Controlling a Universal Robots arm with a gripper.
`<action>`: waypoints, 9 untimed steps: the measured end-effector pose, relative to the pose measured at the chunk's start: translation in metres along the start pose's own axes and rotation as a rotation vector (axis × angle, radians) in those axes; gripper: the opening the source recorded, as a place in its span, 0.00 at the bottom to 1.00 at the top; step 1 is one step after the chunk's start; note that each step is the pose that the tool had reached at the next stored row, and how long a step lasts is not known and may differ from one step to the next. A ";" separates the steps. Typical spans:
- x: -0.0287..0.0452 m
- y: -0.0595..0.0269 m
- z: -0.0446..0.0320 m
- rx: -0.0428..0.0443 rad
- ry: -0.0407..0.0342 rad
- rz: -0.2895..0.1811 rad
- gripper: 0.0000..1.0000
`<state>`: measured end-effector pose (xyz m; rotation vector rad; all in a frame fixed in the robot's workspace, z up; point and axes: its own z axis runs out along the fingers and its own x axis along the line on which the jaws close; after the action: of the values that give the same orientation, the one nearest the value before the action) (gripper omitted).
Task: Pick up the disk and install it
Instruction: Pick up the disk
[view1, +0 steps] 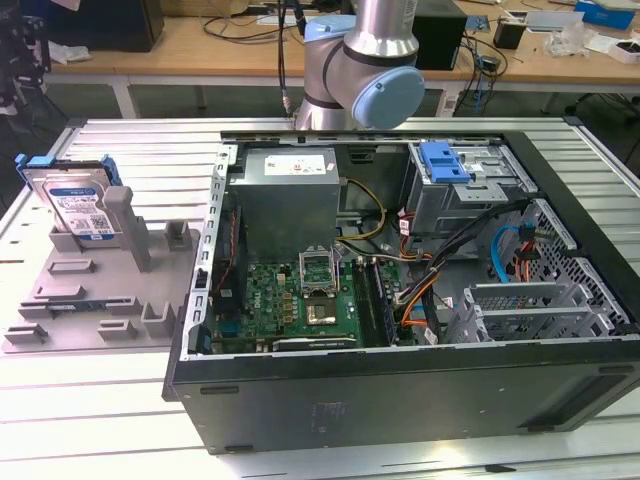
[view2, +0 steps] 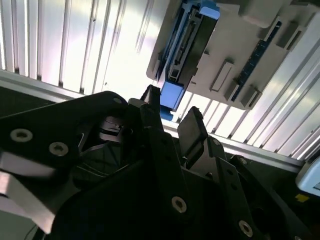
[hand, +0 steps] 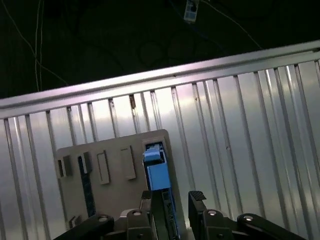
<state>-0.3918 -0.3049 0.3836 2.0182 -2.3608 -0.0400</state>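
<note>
The disk (view1: 78, 205), silver with a white-and-blue label in a blue carrier frame, stands on edge in a slot of the grey fixture (view1: 100, 290) at the exterior view's left. In both wrist views its blue edge (view2: 187, 45) (hand: 157, 172) shows beyond my gripper (view2: 172, 117) (hand: 171, 197). The gripper is open, its two black fingers apart with nothing between them, and it hangs some way off the disk, roughly in line with it. The arm's elbow (view1: 365, 60) is at the back of the exterior view.
An open computer case (view1: 400, 260) lies on the ribbed metal table (view1: 90, 420), with a motherboard, cables and a drive cage holding a blue carrier (view1: 445, 160) at its far right. The fixture (hand: 115, 150) has several other slots and posts. Cluttered desks stand behind.
</note>
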 end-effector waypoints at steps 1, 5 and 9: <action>0.0000 0.0000 0.0002 0.0002 0.0011 -0.020 0.42; 0.0000 0.0000 0.0009 0.0013 0.0056 -0.096 0.42; 0.0000 -0.0001 0.0015 0.0024 0.0107 -0.178 0.42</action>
<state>-0.3918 -0.3049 0.3821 2.2172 -2.1692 -0.0310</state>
